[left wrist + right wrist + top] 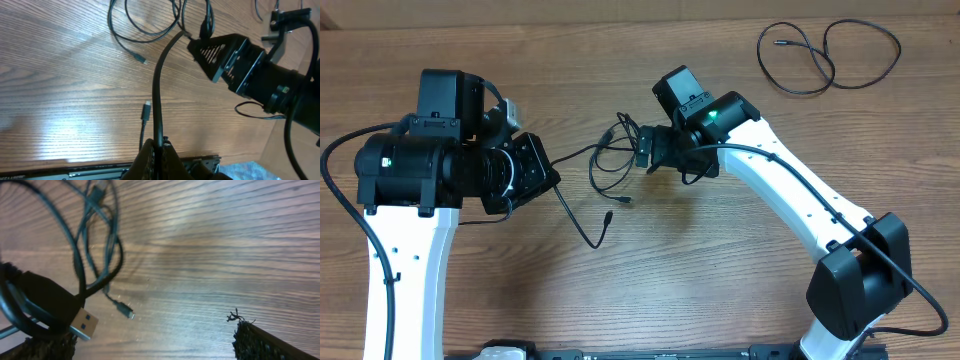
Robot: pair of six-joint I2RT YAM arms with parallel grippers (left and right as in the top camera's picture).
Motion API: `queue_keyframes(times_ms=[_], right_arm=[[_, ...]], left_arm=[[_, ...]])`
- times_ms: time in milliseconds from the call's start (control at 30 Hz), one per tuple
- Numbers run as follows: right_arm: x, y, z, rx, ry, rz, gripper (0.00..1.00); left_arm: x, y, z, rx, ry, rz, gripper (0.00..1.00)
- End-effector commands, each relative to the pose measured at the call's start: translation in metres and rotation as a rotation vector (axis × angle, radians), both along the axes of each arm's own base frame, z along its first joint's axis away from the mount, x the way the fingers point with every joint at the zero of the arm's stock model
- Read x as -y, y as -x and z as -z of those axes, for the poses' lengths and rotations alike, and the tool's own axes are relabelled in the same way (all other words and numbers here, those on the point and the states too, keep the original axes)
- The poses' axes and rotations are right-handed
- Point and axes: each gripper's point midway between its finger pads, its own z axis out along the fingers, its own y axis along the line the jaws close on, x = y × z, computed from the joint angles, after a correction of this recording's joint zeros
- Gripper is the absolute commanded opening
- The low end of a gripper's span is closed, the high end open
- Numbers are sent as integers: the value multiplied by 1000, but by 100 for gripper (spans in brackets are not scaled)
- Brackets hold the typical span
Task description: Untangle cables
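The table (720, 290) holds 2 arms. The left gripper (160, 149), left of the tangle (612, 160), is clamped tight on 1 cable (159, 85) from it. The right gripper (643, 150), at the tangle's right edge, gapes wide and grips nothing. A spare cable (830, 55) lies far right of the tangle.

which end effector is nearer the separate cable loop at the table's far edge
Right: right end effector is at the tangle, nearer the loop; left end effector sits farther across.
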Motion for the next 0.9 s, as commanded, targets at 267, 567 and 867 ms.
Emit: queue_keyframes(times_ms=[267, 567, 867], right_arm=[[40, -16, -2, 97, 186, 132, 100], [57, -19, -4, 125, 267, 176, 100], [25, -9, -2, 52, 105, 102, 100]], left_arm=[[-25, 13, 6, -15, -154, 2, 4], [-66, 19, 15, -86, -341, -195, 4], [-65, 20, 15, -88, -338, -190, 4]])
